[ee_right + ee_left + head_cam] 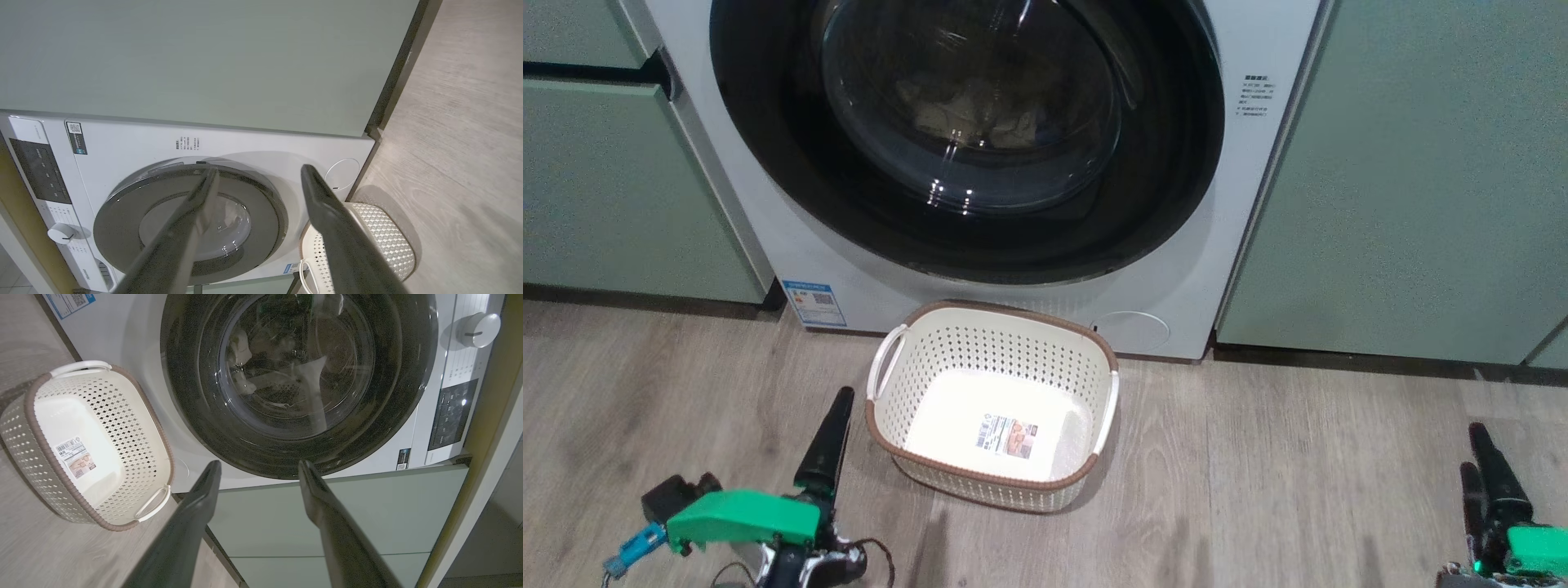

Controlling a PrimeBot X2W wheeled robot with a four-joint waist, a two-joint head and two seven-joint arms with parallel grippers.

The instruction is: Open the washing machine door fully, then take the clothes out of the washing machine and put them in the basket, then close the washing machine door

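The door [768, 122] was slightly ajar, clothes [980, 110] dim behind its glass, and the basket [992, 314] sat on the floor [1298, 457] just in front. The left gripper [259, 467] and right gripper [259, 171] hung nearer, jaws spread wide.

Near left: left tool [259, 465] sits low, fingers [196, 514] spread wide, gripping nothing. Near right: right tool [1472, 449] low too, fingers pointing far, jaws wide apart, empty. Behind left tool, green wrist cover [743, 516], tilted.
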